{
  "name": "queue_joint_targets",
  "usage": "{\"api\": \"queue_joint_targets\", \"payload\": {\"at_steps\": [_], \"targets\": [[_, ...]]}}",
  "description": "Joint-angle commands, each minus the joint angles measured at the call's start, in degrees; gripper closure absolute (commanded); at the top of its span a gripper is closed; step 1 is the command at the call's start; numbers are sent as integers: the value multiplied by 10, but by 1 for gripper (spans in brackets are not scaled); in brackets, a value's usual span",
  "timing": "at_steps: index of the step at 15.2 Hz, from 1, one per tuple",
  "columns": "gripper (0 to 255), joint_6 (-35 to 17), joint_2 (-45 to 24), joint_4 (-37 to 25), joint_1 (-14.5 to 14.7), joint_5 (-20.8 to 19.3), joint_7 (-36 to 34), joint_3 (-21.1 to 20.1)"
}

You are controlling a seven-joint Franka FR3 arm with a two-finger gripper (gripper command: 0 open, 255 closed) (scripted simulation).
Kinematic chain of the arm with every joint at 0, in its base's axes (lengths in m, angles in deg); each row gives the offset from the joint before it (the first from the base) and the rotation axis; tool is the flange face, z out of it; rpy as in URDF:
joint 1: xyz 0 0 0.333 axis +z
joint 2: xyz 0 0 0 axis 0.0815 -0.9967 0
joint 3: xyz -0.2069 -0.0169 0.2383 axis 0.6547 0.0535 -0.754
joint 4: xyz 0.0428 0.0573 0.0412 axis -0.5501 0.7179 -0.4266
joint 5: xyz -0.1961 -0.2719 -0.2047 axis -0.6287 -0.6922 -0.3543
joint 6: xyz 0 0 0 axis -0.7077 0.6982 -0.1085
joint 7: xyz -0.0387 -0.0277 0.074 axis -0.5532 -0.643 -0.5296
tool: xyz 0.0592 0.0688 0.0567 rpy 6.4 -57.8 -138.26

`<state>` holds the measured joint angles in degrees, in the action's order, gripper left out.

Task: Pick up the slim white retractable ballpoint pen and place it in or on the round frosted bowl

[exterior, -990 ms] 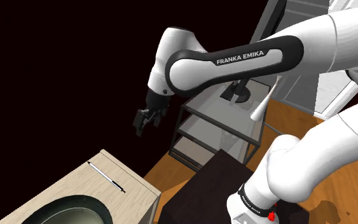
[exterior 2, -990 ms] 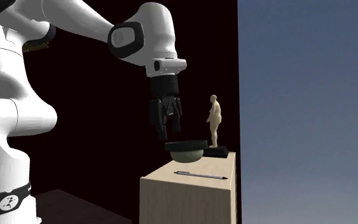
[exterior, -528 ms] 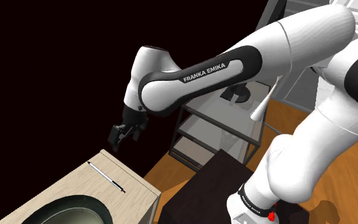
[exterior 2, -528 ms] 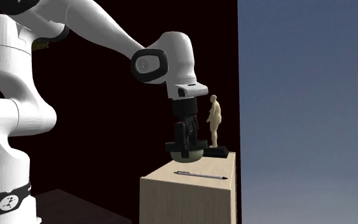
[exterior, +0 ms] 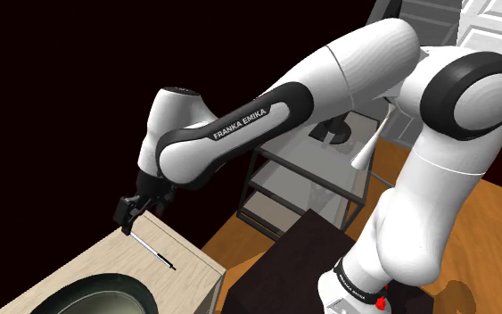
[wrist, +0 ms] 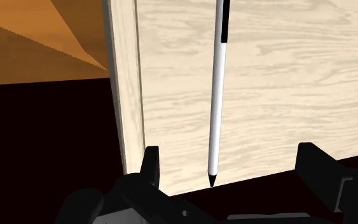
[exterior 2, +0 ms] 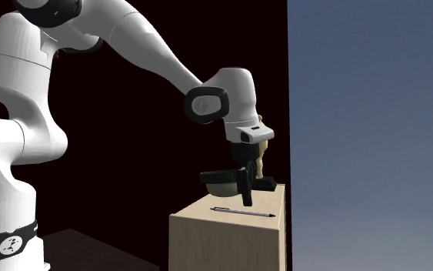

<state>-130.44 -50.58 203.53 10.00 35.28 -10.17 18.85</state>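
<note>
Pale wood grain is running under the pen (wrist: 217, 95), which is lying flat on the top of the small wooden cabinet (exterior: 70, 268), close beside one edge and well apart from the bowl. In the shoulder view we are seeing the pen (exterior: 149, 248) pointing slantwise away from the dark-rimmed round bowl (exterior: 106, 279) at the picture's lower left.

We are judging this to be the approach step: nothing is being held. The gripper (exterior: 127, 221) is hovering just above the cabinet top, over the pen's dark tip end and not over its middle. In the wrist view the gripper (wrist: 231, 167) is standing with its two black fingers wide apart, one on each side of the tip, neither touching the white barrel, which is running straight away between them.

Next, we are thinking the hand should be shifting along the barrel toward its middle, sinking until the fingers are flanking it near the wood, then closing across it. Such a thin, round body is likely rolling easily, so a centred squeeze matters before lifting toward the bowl (exterior 2: 222, 181).
</note>
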Motion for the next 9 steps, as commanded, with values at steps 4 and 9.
{"api": "queue_joint_targets", "payload": {"at_steps": [4,9], "targets": [[0,-37,-37,-1,9,-10,-7,0],[0,-47,-48,-2,12,-14,-10,1]]}}
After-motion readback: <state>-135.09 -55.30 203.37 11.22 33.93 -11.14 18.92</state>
